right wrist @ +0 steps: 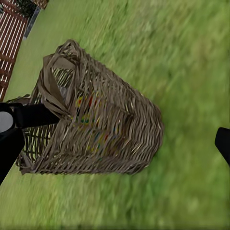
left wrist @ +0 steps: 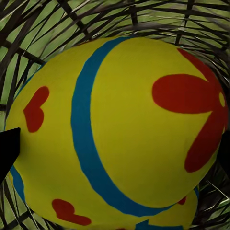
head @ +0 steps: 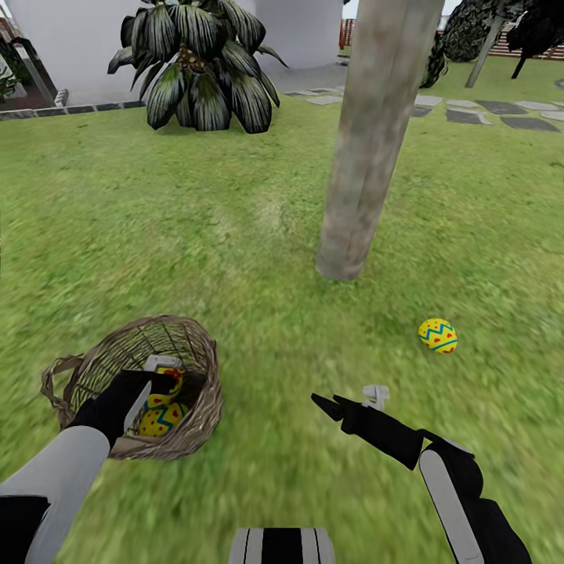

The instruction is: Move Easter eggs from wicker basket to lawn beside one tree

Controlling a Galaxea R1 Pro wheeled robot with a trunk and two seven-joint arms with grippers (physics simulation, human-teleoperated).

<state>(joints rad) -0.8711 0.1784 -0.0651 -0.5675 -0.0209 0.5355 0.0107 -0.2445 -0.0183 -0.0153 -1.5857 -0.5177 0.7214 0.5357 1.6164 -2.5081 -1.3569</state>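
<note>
The wicker basket (head: 94, 368) stands on the lawn (head: 196, 235) at the lower left, also seen in the right wrist view as the wicker basket (right wrist: 110, 129). My left gripper (head: 162, 377) reaches into it, open, with an Easter egg (left wrist: 120, 124) close up between its fingertips (left wrist: 7, 153). A second egg (head: 160, 421) lies beside it in the basket. A third egg (head: 438, 335) rests on the grass to the right of the tree (head: 368, 157), near its thick trunk. My right gripper (head: 350, 401) hovers open over the grass, holding nothing.
A short palm (head: 196, 63) grows in front of the white house wall (head: 70, 47) at the back left. Grey paving stones (head: 478, 113) and dark thin-stemmed trees (head: 486, 31) lie at the back right. A slat fence (right wrist: 12, 43) borders the lawn.
</note>
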